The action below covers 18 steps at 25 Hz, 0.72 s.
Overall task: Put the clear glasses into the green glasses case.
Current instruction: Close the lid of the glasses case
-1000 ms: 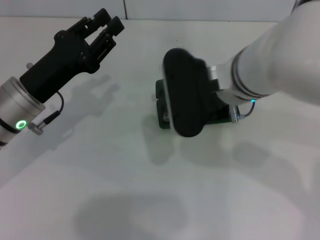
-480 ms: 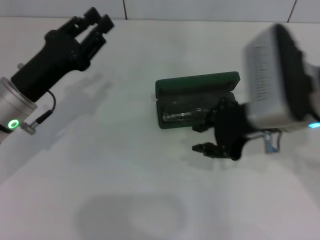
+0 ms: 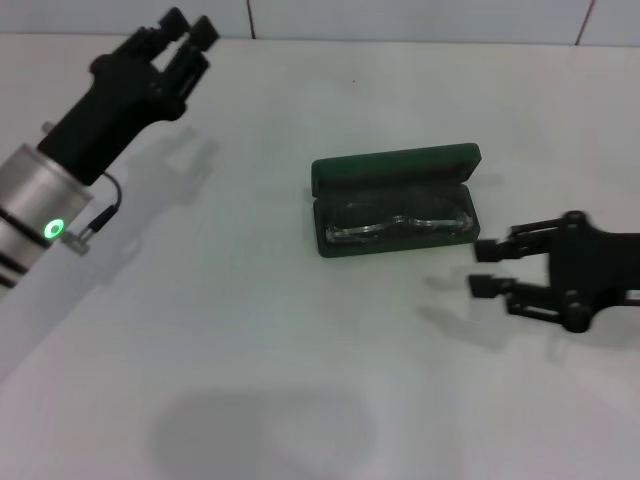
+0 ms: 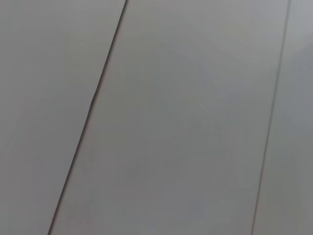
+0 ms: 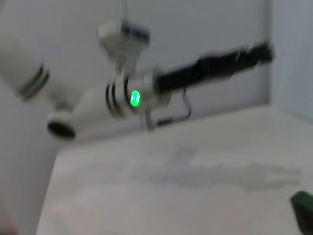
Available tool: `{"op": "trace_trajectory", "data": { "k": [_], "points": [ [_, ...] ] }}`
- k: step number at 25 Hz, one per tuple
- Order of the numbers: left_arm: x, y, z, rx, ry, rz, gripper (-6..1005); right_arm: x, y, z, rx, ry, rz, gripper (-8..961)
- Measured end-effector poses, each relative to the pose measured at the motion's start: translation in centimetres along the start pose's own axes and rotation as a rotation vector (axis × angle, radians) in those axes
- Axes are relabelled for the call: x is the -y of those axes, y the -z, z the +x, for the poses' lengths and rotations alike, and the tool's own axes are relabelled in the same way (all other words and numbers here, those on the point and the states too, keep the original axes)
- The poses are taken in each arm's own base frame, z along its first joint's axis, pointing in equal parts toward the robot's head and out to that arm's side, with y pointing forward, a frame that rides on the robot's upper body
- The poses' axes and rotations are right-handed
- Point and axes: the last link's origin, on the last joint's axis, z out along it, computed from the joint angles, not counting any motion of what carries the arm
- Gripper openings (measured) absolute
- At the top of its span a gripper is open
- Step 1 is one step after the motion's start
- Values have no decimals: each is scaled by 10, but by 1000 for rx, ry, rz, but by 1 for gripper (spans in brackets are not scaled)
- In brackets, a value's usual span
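Green glasses case (image 3: 395, 200) sits open near the middle of the white table (image 3: 250, 330), lid tipped back toward the far side. Clear glasses (image 3: 398, 222) lie inside the lower tray, lens running along its length.

Your right gripper (image 3: 482, 267) hangs just beside the case's right end, fingers partly open, holding nothing, tips pointing toward the case but apart from it.

Your left gripper (image 3: 185, 28) is raised over the far left of the table, well apart from the case. Its fingers look partly open and empty.

Left wrist view shows only pale panels. Right wrist view catches the left arm (image 5: 146, 90) and a green corner of the case (image 5: 304, 203).
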Motion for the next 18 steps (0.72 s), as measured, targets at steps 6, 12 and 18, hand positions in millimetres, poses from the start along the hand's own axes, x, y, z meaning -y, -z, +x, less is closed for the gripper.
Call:
{"op": "trace_trajectory", "data": {
  "k": [6,12,18],
  "points": [
    [0,-24,-7,82,10,-10,433,-9,28,43,140,-57,74,358],
    [0,-69,-22,365,50,-70,677,-23,53,71,146,-79,157,362],
    [-11,-116,-34,554,-29,-63,747,-28,59,79,149,-92,191,474]
  ]
}}
